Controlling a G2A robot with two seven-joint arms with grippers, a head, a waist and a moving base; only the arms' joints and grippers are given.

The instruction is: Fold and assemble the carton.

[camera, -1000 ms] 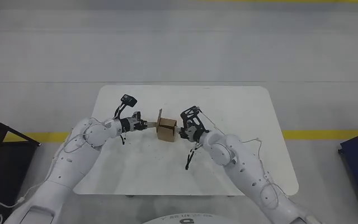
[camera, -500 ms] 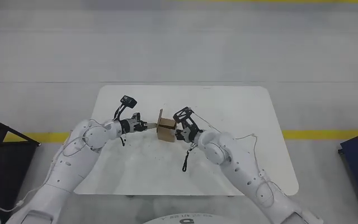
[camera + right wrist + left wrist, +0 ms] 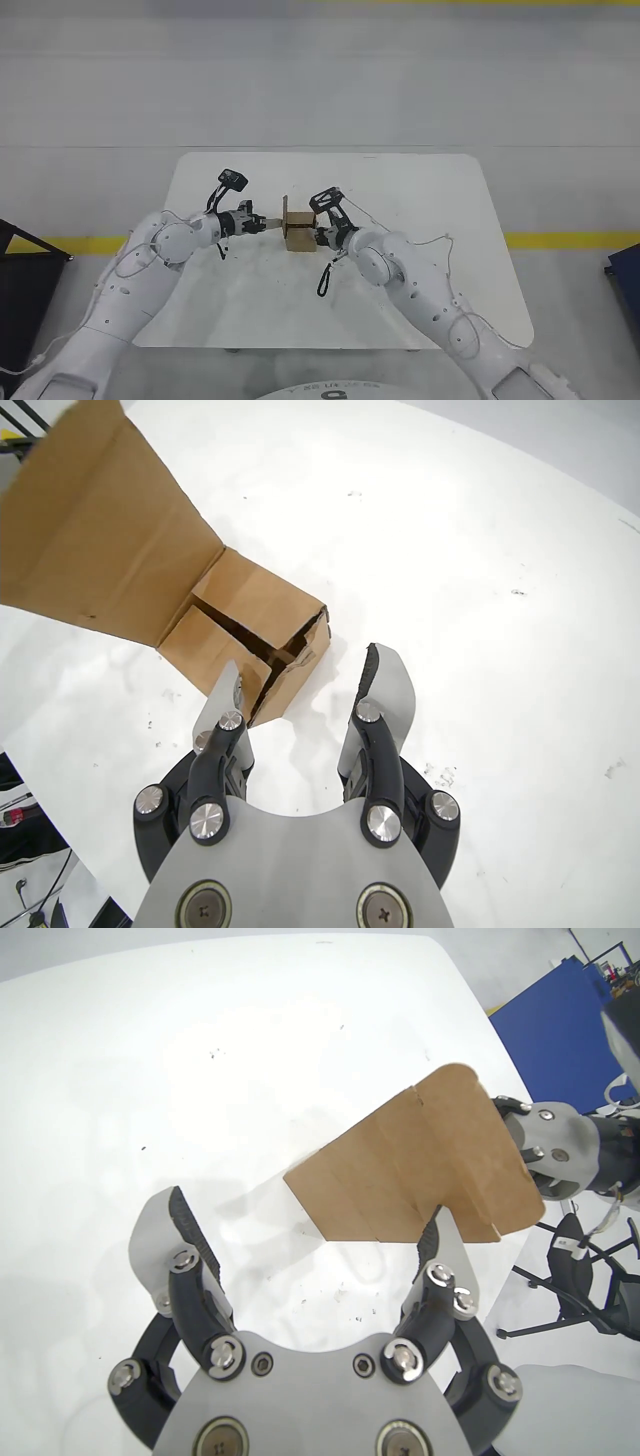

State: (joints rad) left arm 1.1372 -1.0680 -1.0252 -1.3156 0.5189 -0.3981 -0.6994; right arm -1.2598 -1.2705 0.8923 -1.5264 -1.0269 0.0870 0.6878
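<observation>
One brown cardboard carton (image 3: 297, 230) is counted, standing on one white table (image 3: 420, 190). One tall flap (image 3: 95, 525) is seen raised on the carton; the smaller flaps (image 3: 235, 640) folded over its opening cannot be counted with certainty. Two grippers are shown, the left gripper (image 3: 306, 1205) and the right gripper (image 3: 300, 660). Two fingers (image 3: 192, 1233) are counted on each, four in all. Beyond the table, one blue panel (image 3: 550, 1023), one black chair (image 3: 567, 1248) and two yellow floor stripes (image 3: 570, 240) are counted.
</observation>
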